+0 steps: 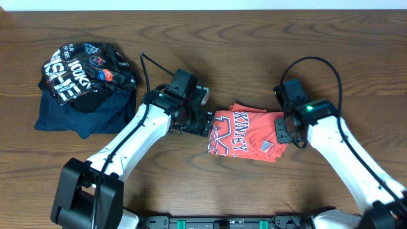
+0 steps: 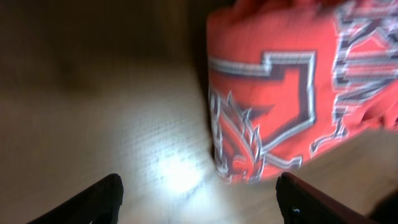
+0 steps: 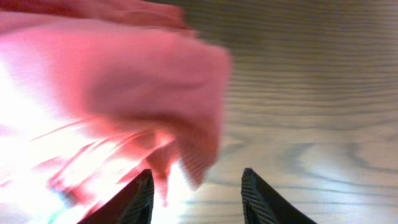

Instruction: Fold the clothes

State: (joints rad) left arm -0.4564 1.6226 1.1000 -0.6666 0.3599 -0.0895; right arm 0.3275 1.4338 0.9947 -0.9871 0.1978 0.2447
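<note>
The orange-red T-shirt [image 1: 245,133] lies bunched into a compact block just right of the frame's centre on the wooden worktop [image 1: 210,38], white block lettering uppermost; the left jaws sit at its left edge, the right jaws over its right edge; in the left wrist view the T-shirt [image 2: 292,93] fills the upper right, and the left jaws stand wide apart with only bare worktop between them, gripping nothing; in the right wrist view the right jaws are likewise spread, blurred T-shirt fabric [image 3: 124,87] reaching towards the gap but not pinched; a black lettered garment [image 1: 79,70] rests on a navy garment [image 1: 76,117] in the upper left, well apart.
</note>
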